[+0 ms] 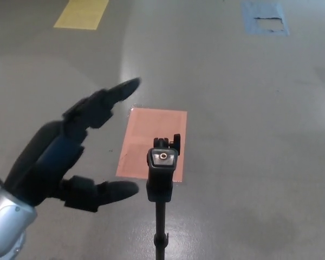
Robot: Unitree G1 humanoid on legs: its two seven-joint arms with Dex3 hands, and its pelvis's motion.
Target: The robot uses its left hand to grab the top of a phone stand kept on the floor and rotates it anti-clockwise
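Beside phone stand (162, 168), spread left hand (65, 154).

I am holding my left hand (62, 157) raised and empty. Its fingers (105, 100) are spreading forward, thumb apart below.

The floor (249, 108) looks like smooth grey concrete with a soft sheen that catches pale light. The phone stand (161, 173) seems matt black plastic, with a small brassy metal screw in its top. The left hand (65, 157) is matt black, its wrist glossy silver-grey. The salmon patch (143, 135) looks flat and matt.
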